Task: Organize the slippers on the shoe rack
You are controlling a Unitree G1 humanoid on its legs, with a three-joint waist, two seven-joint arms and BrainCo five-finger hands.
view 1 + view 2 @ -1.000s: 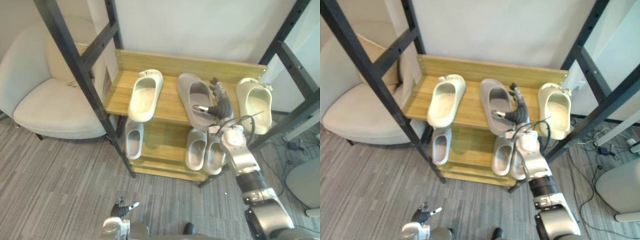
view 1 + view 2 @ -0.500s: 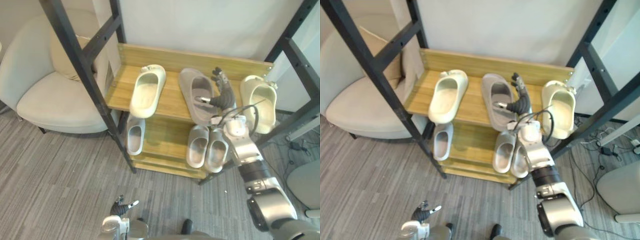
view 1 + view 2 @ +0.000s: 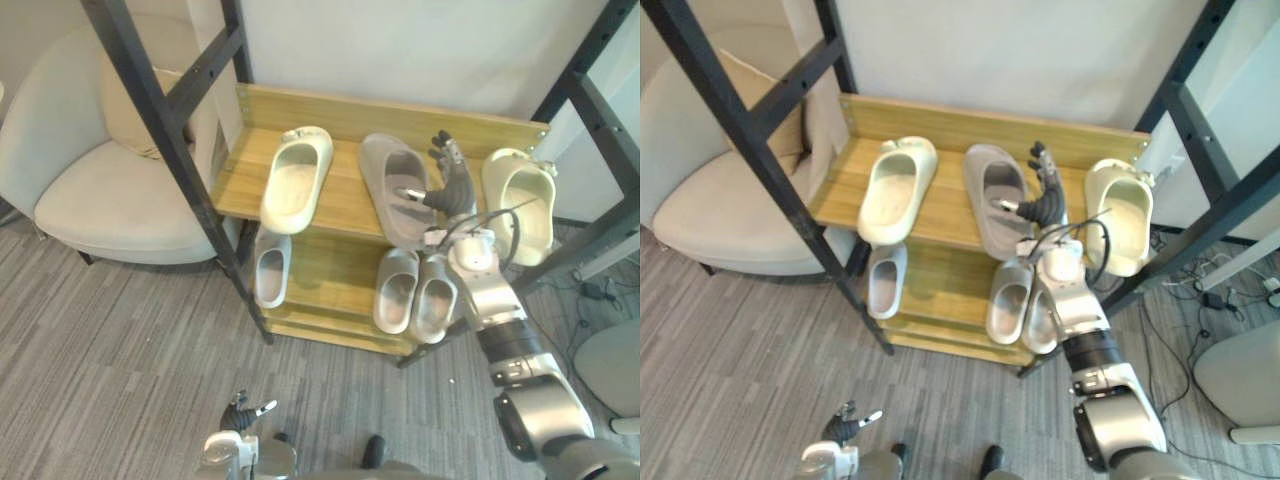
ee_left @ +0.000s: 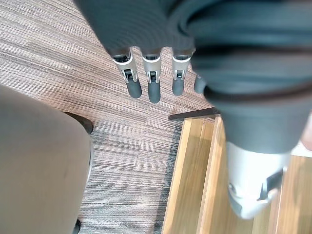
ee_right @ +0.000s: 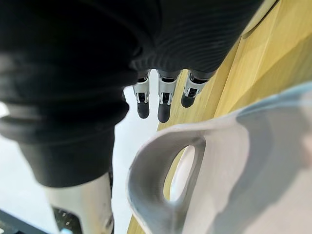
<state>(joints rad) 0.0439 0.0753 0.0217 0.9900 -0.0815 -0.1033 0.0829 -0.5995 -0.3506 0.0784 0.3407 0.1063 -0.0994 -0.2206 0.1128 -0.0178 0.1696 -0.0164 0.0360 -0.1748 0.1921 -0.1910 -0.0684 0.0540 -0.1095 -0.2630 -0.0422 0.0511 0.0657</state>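
Note:
On the wooden shoe rack's top shelf (image 3: 240,180) lie a cream slipper (image 3: 295,180) at the left, a grey slipper (image 3: 392,188) in the middle and a second cream slipper (image 3: 518,205) at the right end. The lower shelf holds one grey slipper (image 3: 270,272) at the left and a grey pair (image 3: 415,292) at the right. My right hand (image 3: 452,188) hovers open at the middle grey slipper's right edge, fingers straight and thumb over the slipper. Up close, its fingers (image 5: 163,100) reach past the grey slipper's strap (image 5: 229,161). My left hand (image 3: 245,412) hangs open low above the carpet.
A white armchair (image 3: 90,190) stands left of the rack. Black metal frame posts (image 3: 160,130) cross in front of the rack's left side and another (image 3: 590,60) runs at its right. A grey chair base (image 3: 610,365) and cables lie on the floor at the right.
My right hand has barely moved at the grey slipper, fingers still open. The camera shifted slightly. The left hand stayed put.

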